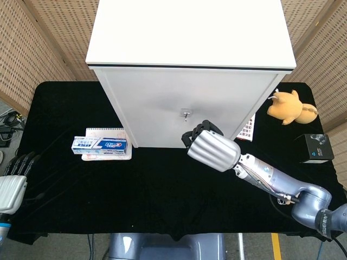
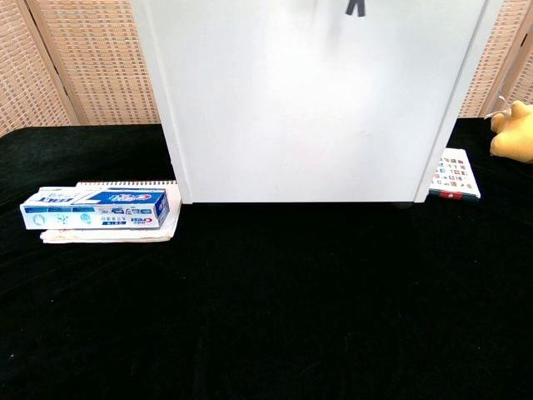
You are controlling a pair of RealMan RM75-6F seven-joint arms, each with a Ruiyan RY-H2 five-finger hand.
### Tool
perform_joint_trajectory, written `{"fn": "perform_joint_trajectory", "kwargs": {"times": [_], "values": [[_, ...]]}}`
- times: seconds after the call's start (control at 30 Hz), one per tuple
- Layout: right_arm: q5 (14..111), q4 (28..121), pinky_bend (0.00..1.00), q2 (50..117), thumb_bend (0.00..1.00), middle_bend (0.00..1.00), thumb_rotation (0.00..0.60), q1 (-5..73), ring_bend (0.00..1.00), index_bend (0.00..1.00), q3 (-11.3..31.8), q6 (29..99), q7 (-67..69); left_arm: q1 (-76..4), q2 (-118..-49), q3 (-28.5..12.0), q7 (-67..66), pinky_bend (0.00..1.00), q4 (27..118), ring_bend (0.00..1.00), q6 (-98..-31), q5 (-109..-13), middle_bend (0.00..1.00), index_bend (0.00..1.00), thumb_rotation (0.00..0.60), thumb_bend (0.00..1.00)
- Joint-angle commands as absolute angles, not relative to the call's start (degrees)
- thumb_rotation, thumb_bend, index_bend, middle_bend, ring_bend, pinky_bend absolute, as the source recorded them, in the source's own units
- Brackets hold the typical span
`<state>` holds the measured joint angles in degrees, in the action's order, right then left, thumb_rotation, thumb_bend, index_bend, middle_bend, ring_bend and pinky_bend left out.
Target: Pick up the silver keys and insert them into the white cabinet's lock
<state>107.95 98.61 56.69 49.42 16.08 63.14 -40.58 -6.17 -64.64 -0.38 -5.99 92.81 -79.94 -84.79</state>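
The white cabinet [image 1: 190, 70] stands at the back middle of the black table, and its small silver lock [image 1: 186, 114] sits on the front door. My right hand [image 1: 212, 150] is raised just below and right of the lock, its dark fingers curled toward the door. It holds the silver keys, which the hand hides in the head view. In the chest view only the dangling lower tip of the keys [image 2: 356, 7] shows at the top edge, in front of the cabinet door [image 2: 316, 100]. My left hand [image 1: 12, 187] hovers at the table's left edge, holding nothing, fingers extended.
A toothpaste box [image 1: 101, 144] lies on a notebook left of the cabinet. A small booklet [image 2: 455, 175] leans at the cabinet's right foot. A yellow plush toy [image 1: 290, 106], a black box [image 1: 316, 148] and a small beige figure [image 1: 293, 191] sit on the right side.
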Motion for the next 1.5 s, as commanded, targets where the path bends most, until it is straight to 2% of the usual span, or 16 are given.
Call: {"fn": "perform_joint_trajectory", "kwargs": {"times": [0.03, 0.4, 0.7, 1.5], "values": [[107.6, 98.4, 1.0, 57.0, 0.6, 0.92, 0.6, 50.2, 0.9, 0.7, 16.4, 62.0, -41.3, -6.3, -64.8, -0.3, -6.3, 0.0, 92.7, 0.0, -79.7, -84.8, 0.0, 0.0, 0.6, 0.0], [106.4, 96.7, 1.0, 60.7, 0.59, 0.92, 0.6, 54.1, 0.9, 0.71, 17.1, 57.5, -42.8, -6.4, -64.8, -0.7, -6.0, 0.0, 92.4, 0.0, -79.6, -83.7, 0.0, 0.0, 0.6, 0.0], [104.6, 95.0, 1.0, 62.9, 0.58, 0.92, 0.6, 55.5, 0.9, 0.71, 18.1, 56.5, -45.6, -6.5, -64.6, -0.9, -5.3, 0.0, 92.2, 0.0, -79.4, -83.2, 0.0, 0.0, 0.6, 0.0], [100.7, 95.0, 1.0, 63.3, 0.58, 0.92, 0.6, 56.0, 0.9, 0.71, 17.9, 54.9, -50.4, -6.5, -64.3, -1.0, -4.6, 0.0, 92.1, 0.0, -79.5, -83.1, 0.0, 0.0, 0.6, 0.0]]}}
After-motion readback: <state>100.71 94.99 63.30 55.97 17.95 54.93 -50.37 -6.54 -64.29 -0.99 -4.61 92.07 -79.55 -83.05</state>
